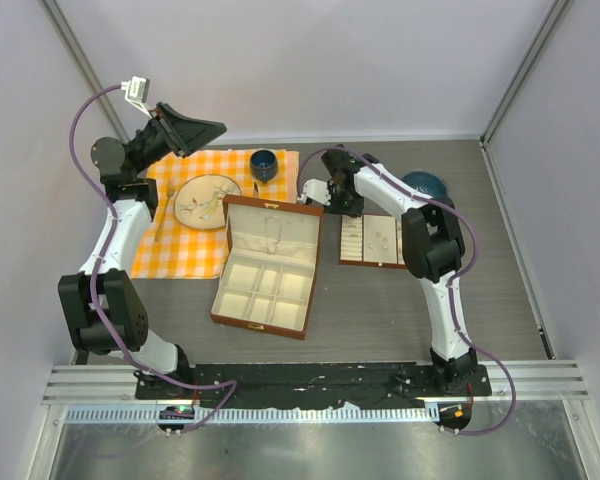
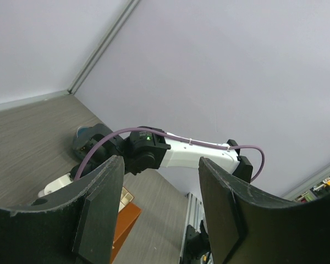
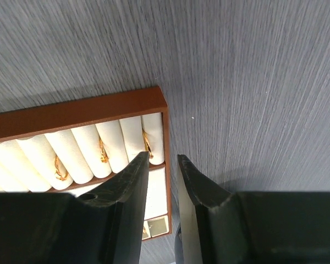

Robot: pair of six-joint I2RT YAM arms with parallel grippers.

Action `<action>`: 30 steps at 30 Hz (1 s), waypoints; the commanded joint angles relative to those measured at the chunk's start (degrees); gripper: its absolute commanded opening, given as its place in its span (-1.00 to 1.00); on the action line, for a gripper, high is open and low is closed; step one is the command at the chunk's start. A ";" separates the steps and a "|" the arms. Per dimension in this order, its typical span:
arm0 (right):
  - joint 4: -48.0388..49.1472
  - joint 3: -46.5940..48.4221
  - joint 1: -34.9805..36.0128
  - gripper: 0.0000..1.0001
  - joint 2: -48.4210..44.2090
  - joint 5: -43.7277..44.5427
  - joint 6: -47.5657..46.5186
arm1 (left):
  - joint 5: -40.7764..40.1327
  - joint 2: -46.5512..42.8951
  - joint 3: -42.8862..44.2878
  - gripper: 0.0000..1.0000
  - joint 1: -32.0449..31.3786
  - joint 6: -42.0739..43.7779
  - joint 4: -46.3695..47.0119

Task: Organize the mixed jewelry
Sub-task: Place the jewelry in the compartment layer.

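Rings (image 3: pixel 103 151) are sitting in tray (image 3: pixel 77 113) slots so none's rolling — R claw (image 3: pixel 159 158) hovering barely spread, L claw (image 2: pixel 160 162) wide, empty.

You're looking into a robot lab cell here, not anybody's home. Around the brown box (image 1: pixel 267 268), the grey wood-grain table (image 1: pixel 380 320) is closed in by plain white wall panels (image 1: pixel 330 60) on aluminium posts (image 1: pixel 525 65). On the near side of the box, the left arm (image 1: pixel 120 230) and right arm (image 1: pixel 442 300) are bolted to a black plate (image 1: pixel 310 378) on metal rails (image 1: pixel 540 378), with purple cable (image 2: pixel 247 147) looping off them. Left of the box sit a checked cloth (image 1: pixel 180 255), a plate (image 1: pixel 206 200) and a cup (image 1: pixel 264 164), laid out like props. Right of it there's a ring tray (image 1: pixel 372 240) holding rings (image 3: pixel 102 150).
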 commanded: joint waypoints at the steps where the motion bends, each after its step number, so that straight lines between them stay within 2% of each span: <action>1: 1.49 2.32 -0.04 -0.34 0.42 -0.47 0.34 | -0.08 -1.94 -0.20 0.22 0.46 -0.22 3.00; 10: 1.49 2.32 -0.04 -0.35 0.78 -0.91 0.78 | -0.17 -2.21 -0.38 0.22 0.54 -0.22 3.00; 30: -2.64 3.11 -0.04 -0.28 -8.98 -3.37 4.64 | -0.17 -2.73 -0.12 0.22 0.72 -0.75 3.35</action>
